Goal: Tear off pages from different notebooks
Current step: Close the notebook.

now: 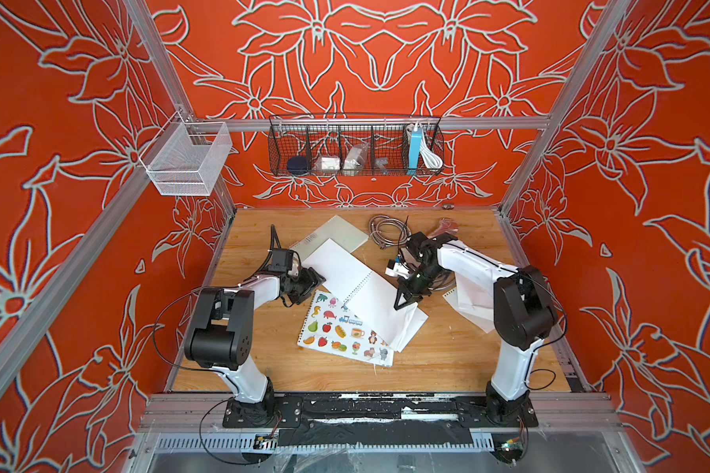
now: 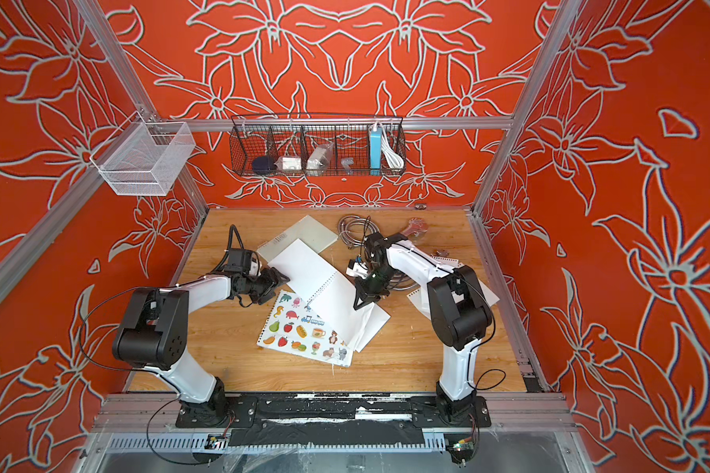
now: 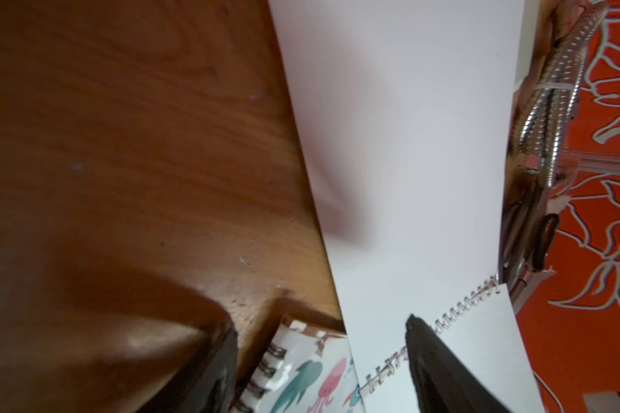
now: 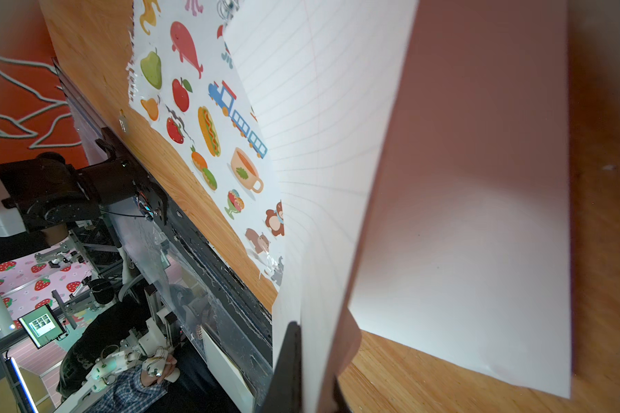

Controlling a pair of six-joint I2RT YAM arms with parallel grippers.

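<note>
Pages (image 1: 468, 308) lie loose at centre right in both top views, half under the right arm. The sheet being worked is the lined page (image 4: 319, 143) of the open notebook (image 1: 333, 262), which sits mid-frame on the table (image 1: 263, 352) and overlaps the picture notebook (image 1: 337, 331). The grey-green notebook (image 1: 343, 233) lies just above them.

The right gripper (image 1: 402, 301) is clamped on the lined page's outer edge; the right wrist view shows the sheet rising from between its jaws. The left gripper (image 1: 318, 278) stands at the open notebook's left edge, spread wide and gripping nothing. In the left wrist view one finger (image 3: 441, 364) hangs over the paper by the wire coil (image 3: 459, 310), its partner over bare wood.

The main risk, as I judge it, is that nothing pins the notebook. A pull from the right arm now would likely slide or lift the whole book, dragging the picture notebook with it, instead of tearing at the holes. I cannot tell whether the page is joined to the coil along its full length.

A plain sheet (image 4: 480, 214) lies just under the lined one near the jaws. If it is pinched too, two sheets come away together. A pull slanted to the coil could rip across the page. The metal hose (image 1: 386, 229) sits close behind the right wrist and could snag on a backward swing.
</note>
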